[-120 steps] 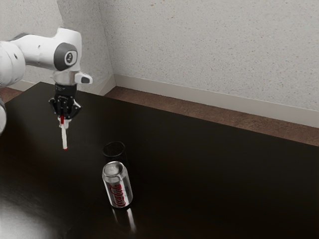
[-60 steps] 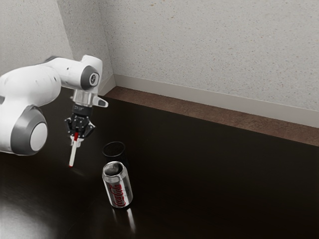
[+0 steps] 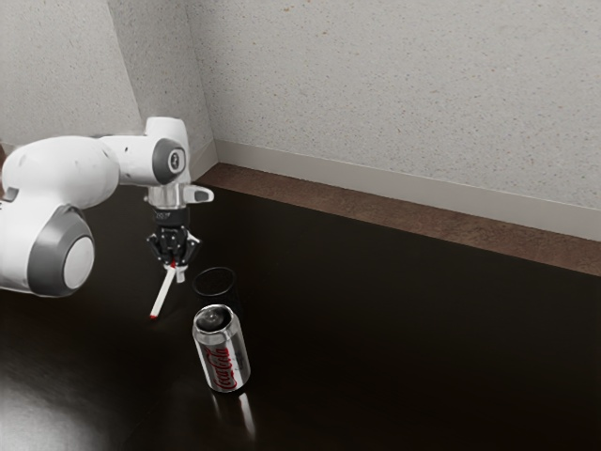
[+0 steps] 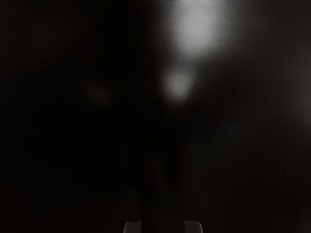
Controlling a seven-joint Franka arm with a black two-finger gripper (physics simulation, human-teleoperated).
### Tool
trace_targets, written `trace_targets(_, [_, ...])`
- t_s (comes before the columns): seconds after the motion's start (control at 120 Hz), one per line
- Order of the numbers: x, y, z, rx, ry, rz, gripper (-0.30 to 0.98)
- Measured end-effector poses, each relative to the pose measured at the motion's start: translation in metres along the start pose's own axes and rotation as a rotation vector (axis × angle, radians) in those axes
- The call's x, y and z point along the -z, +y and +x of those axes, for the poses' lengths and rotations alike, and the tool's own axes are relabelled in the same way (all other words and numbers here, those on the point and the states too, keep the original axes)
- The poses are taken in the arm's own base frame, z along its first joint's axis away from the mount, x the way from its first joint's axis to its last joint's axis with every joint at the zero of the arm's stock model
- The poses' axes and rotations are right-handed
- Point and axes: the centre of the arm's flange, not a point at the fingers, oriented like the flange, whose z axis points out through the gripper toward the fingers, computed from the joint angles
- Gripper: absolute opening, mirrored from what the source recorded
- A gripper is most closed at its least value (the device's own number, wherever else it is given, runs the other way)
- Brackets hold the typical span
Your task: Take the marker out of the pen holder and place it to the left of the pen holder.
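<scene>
So the marker (image 3: 162, 293) is out of the pen holder (image 3: 236, 280), tilted, on the exterior view's left of it, upper end up at the gripper (image 3: 176, 275). Honestly can't tell if the fingers are open or actually clamped on it. Coke can (image 3: 223, 352) stands on the surface (image 3: 394, 348), camera side of the holder.

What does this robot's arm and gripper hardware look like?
The arm has smooth, rounded white links with grey joint covers; a small badge marks the one nearest the hand. Below it is a silvery section, then the gripper, with a black, angular, linked body.
</scene>
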Motion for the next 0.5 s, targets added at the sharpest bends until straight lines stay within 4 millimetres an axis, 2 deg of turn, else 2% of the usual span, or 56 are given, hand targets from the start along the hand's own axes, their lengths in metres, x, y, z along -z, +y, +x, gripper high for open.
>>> trace_targets(0.075, [-0.002,0.000,0.003,-0.008,0.011,-0.005,-0.02])
trace_targets(0.258, [-0.002,0.001,0.004,-0.029,0.025,-0.019,0.30])
trace_targets(0.308, [0.000,0.001,0.004,-0.034,0.029,-0.019,0.30])
trace_targets(0.342, [0.008,0.001,-0.003,-0.037,0.036,-0.022,0.33])
trace_targets(0.375, [0.028,0.002,-0.020,-0.041,0.053,-0.034,0.39])
trace_targets(0.425, [0.068,0.010,-0.061,-0.055,0.093,-0.056,0.45])
trace_targets(0.5, [0.152,0.055,-0.145,-0.144,0.203,-0.051,0.52])
